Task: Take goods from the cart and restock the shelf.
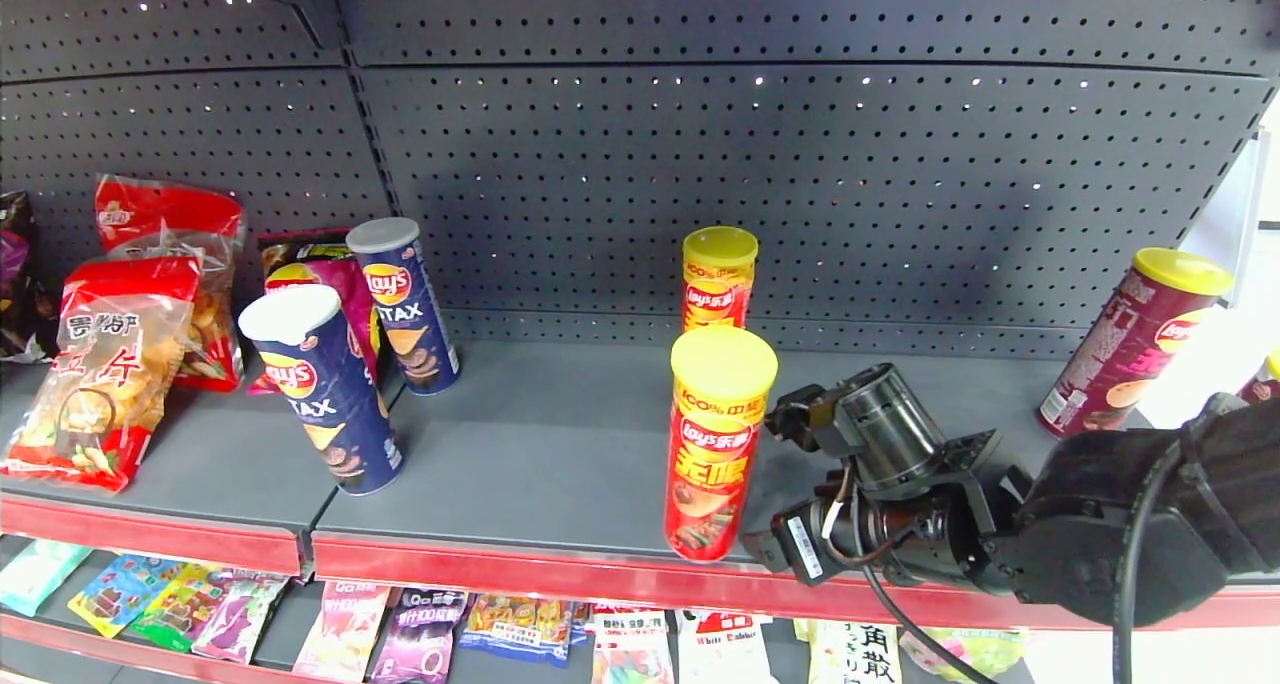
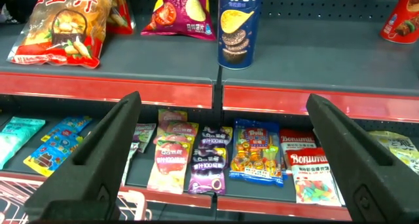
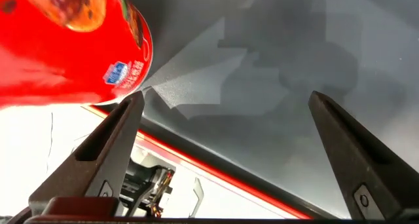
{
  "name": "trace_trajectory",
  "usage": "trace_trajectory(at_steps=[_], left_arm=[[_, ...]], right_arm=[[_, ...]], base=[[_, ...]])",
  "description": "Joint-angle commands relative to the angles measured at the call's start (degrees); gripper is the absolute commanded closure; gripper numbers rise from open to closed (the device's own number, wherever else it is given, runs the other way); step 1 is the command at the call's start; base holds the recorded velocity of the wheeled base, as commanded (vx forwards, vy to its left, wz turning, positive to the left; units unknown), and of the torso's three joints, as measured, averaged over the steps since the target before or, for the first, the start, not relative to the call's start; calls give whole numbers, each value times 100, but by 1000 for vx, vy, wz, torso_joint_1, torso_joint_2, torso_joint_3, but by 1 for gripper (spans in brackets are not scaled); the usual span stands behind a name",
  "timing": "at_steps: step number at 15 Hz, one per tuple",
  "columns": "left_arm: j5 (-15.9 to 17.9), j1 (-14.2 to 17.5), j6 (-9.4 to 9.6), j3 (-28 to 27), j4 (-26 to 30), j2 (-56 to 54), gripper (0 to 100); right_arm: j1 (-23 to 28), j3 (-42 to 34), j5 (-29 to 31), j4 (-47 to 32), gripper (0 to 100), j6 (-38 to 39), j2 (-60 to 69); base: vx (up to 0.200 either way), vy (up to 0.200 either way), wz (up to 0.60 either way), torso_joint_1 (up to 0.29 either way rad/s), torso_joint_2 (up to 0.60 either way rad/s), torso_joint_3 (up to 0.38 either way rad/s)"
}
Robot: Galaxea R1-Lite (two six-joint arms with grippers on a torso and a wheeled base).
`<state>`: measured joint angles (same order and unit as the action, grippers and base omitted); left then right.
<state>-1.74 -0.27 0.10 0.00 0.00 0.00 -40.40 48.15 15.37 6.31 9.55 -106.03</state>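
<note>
A red chip can with a yellow lid (image 1: 718, 444) stands upright near the front edge of the grey shelf (image 1: 560, 444). My right gripper (image 1: 775, 479) sits just to its right, open, its fingers apart from the can. In the right wrist view the red can (image 3: 65, 47) lies just past one fingertip of the open right gripper (image 3: 226, 96). My left gripper (image 2: 222, 99) is open and holds nothing, facing the shelf's red front edge (image 2: 275, 99).
A second red can (image 1: 717, 279) stands behind the first. A maroon can (image 1: 1130, 344) leans at the far right. Two blue cans (image 1: 325, 399) (image 1: 405, 304) and snack bags (image 1: 100, 384) fill the left. Small packets (image 2: 258, 155) line the lower shelf.
</note>
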Motion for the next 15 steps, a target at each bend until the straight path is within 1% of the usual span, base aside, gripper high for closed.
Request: trace_trajectory(at_steps=[1,15], left_arm=[[-1,0,-1,0,0,0,0],[-1,0,-1,0,0,0,0]], right_arm=[[-12,19,1,1,0,3,-49],[-21,177,1,28,0,-5,-198]], base=[[0,0,0,0,0,0],[0,0,0,0,0,0]])
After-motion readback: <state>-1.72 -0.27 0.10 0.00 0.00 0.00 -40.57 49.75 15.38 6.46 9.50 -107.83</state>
